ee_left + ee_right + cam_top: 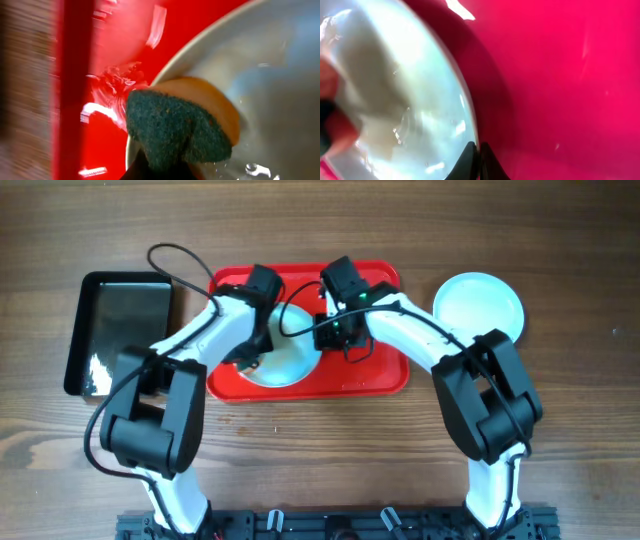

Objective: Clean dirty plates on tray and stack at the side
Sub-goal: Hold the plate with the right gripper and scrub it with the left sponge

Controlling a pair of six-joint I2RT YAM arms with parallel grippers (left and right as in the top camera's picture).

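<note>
A pale plate (288,362) lies on the red tray (380,372), between both arms. My left gripper (252,352) is shut on a sponge (180,127), dark green scrub face and orange body, pressed on the plate's left rim (260,65) over the tray (75,90). My right gripper (479,160) is shut on the plate's right rim (410,100), with the tray (560,75) beside it; it shows in the overhead view (322,335). A second plate (480,305), clean, lies on the table right of the tray. A third plate is out of view.
A glossy black tray (122,330) lies on the wooden table left of the red tray. Black cables loop over the tray's back-left corner and over the plate.
</note>
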